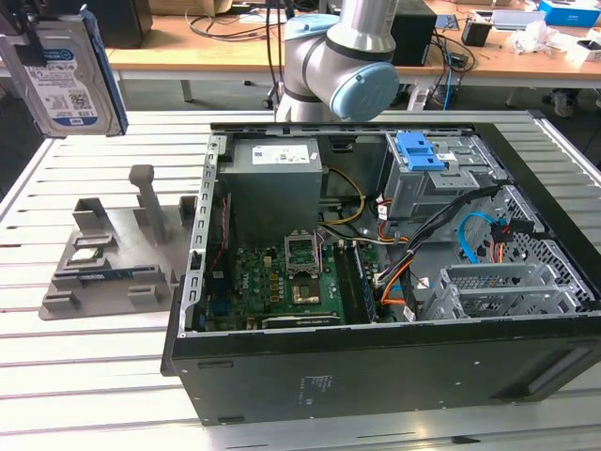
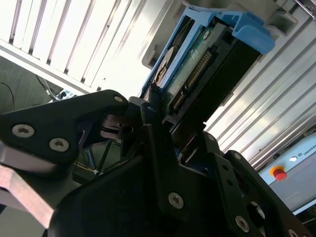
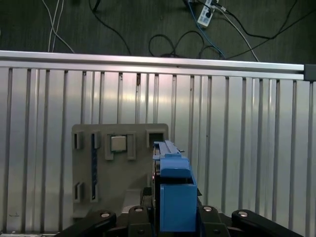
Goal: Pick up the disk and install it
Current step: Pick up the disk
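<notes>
I hold the disk (image 2: 207,64) in my gripper (image 2: 177,123). My black fingers (image 2: 156,148) pinch it from both flat sides at one short end, and the rest of it juts out past my fingertips. In the second wrist view its connector edge and green board face the camera, wrapped in the blue carrier frame. In the exterior view the disk hangs in the air, clear of everything, above the far corner of the slatted metal table (image 1: 94,376) at the exterior view's left. It stands on edge and leans a little, with its white-and-blue label turned toward the camera. In the first wrist view the grey parts holder (image 3: 84,173) lies on the table below me, close to one long edge of the table, with a small square silver chip (image 3: 118,143) seated in one of its pockets. The open computer case (image 1: 376,366) lies on its side in the middle of the table, just beside the holder. Inside it, the grey power supply (image 1: 272,178) sits at the far wall. A blue drive-bay latch (image 1: 420,150) sits near the far corner at the exterior view's right.
</notes>
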